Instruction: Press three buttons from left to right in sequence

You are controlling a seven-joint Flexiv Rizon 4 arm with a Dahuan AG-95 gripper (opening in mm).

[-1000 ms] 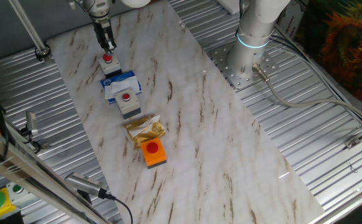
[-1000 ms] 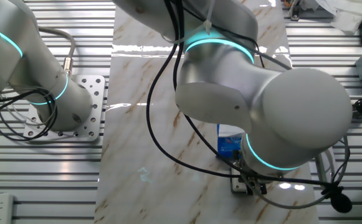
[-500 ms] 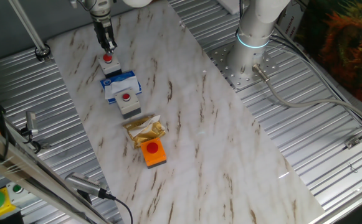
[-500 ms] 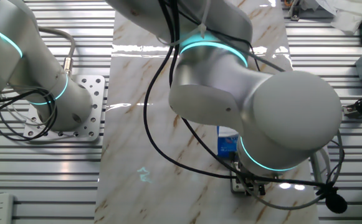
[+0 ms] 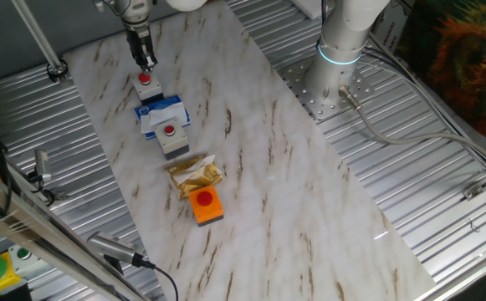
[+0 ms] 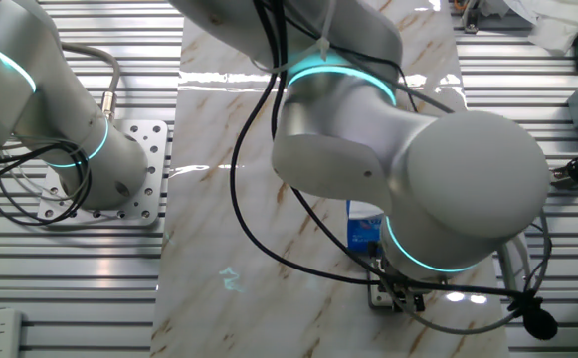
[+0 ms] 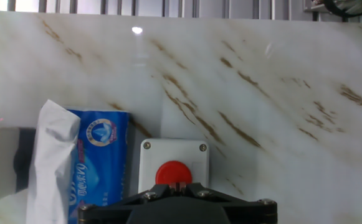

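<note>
The orange-based button [image 5: 206, 204] is sitting nearest, beside a crumpled yellow wrapper [image 5: 194, 173]; the middle button [image 5: 171, 136] is touching a blue-and-white carton [image 5: 161, 113]; farthest, the gripper [image 5: 145, 62] is hovering over the far button [image 5: 146, 85], jaws closed

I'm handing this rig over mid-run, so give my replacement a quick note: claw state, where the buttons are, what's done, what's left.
Claw: poised at the red cap of the first button, tips right at the cap in the hand view; shut; contact cannot be told.
Buttons: a row on the marble table. First on a grey-white base; the blue-and-white packet lies between it and the second button; the orange-based third button sits beside a gold wrapper.
Done: lined up on the first.
Left: confirm that press, then second, then third.
</note>
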